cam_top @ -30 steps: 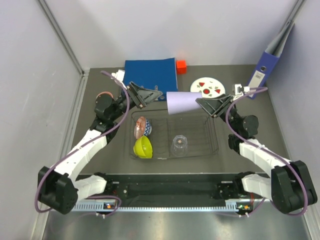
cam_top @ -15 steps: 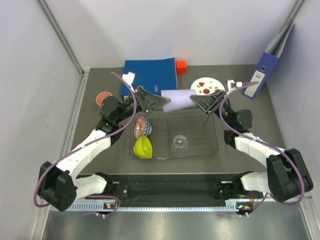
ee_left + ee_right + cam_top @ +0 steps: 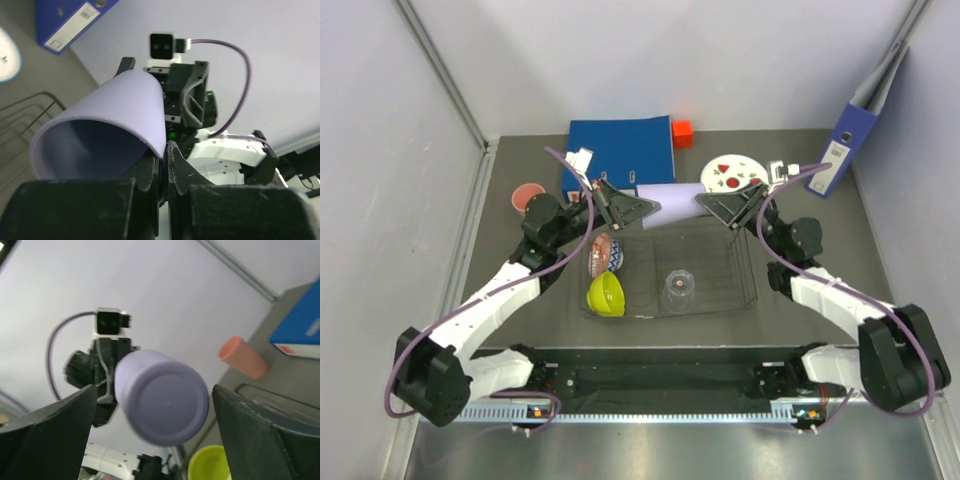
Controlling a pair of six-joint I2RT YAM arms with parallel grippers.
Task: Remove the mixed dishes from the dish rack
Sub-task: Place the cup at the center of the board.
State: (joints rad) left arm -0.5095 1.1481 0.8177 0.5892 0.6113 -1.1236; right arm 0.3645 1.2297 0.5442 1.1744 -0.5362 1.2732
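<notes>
The lilac cup [image 3: 670, 194] hangs on its side in the air between the two tools, near the far edge of the dish rack [image 3: 751, 272].
The left tool [image 3: 165, 150] is pressed together on the cup's rim, pinching its wall. The right tool [image 3: 155, 407] is spread wide, one finger on each side of the cup's flat bottom, not touching it. Down in the rack sit the yellow bowl [image 3: 606, 293], the patterned bowl [image 3: 605, 253] and the clear tumbler [image 3: 677, 290].

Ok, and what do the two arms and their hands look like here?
Both the left arm and right arm have white link shells, black joints and bulky black bases. A purple cable loops along each. The left hand and right hand are black, triangular, with flat dark fingers.
</notes>
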